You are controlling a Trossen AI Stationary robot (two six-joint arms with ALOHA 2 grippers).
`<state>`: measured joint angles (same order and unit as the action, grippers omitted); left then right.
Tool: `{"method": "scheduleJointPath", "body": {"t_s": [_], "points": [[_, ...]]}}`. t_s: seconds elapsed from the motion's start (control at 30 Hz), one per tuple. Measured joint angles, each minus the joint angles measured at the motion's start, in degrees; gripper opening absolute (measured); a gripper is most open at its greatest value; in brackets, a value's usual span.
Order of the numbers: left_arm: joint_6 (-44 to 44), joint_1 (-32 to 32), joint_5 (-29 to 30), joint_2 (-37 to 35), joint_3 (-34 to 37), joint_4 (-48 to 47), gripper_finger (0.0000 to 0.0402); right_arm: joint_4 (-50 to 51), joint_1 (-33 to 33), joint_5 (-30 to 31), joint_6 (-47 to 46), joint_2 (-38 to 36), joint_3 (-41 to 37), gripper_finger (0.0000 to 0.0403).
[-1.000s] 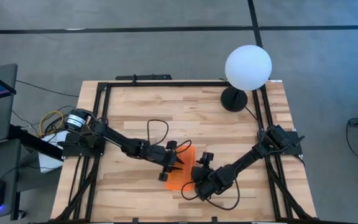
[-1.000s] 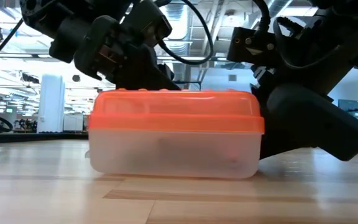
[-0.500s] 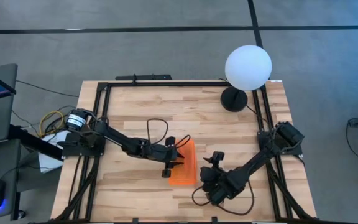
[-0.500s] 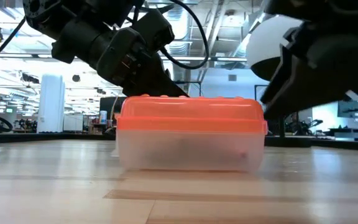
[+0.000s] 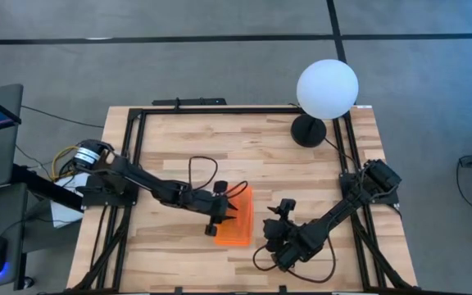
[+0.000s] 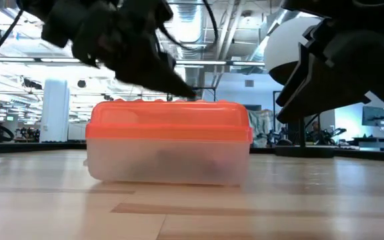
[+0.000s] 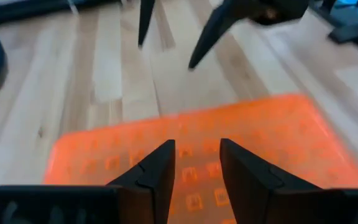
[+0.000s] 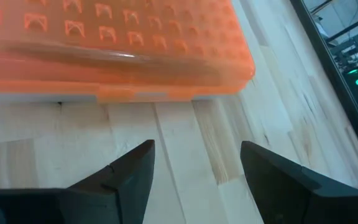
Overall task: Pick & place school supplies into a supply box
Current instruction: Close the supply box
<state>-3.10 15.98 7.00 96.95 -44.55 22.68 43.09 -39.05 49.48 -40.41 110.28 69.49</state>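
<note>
The supply box (image 5: pixel 236 218), clear with an orange lid, stands flat on the wooden table near its middle and fills the low view (image 6: pixel 169 150). Only dim shapes show through its cloudy wall; no pens or scissors show elsewhere. My left gripper (image 5: pixel 224 215) reaches in from the table's left and sits over the lid (image 7: pixel 197 149), its fingers a little apart. My right gripper (image 5: pixel 272 234) is open to the box's right, with its fingers (image 8: pixel 194 149) pointing at the box's long side across a strip of bare wood. My left gripper has its fingertips (image 7: pixel 161 160) just above the orange lid (image 7: pixel 194 127), a little apart and not around anything. It comes slanting down from the table's left. The box stays flat on the table under them.
A white globe lamp (image 5: pixel 327 88) on a black base stands at the table's far right corner and shows behind my right arm in the low view (image 6: pixel 287 47). A black frame rail (image 5: pixel 220 110) runs around the table. Bare wood lies near and far of the box.
My right gripper has risen away from the box's right end. The box has turned from slanted to nearly square with the table, then slid a little toward the left edge with my left gripper on its lid.
</note>
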Motion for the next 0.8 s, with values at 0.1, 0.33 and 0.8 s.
{"method": "scheduleJointPath", "body": {"t_s": [0.1, 0.33, 0.8], "points": [[-0.8, 0.9, 2.1, -1.6, -0.1, 0.1, 0.0123, -0.1, -0.1, 0.3, -0.1, 0.0, 0.0, 0.0234], [0.2, 1.6, 5.3, -2.1, -0.2, -3.6, 0.0123, -2.2, -0.7, 0.5, 1.0, 0.0, -0.2, 0.0234], [17.1, 11.3, 17.9, -11.2, 2.2, -29.3, 0.0123, -6.9, -3.3, 2.0, 4.0, 0.6, -0.4, 0.0234]]}}
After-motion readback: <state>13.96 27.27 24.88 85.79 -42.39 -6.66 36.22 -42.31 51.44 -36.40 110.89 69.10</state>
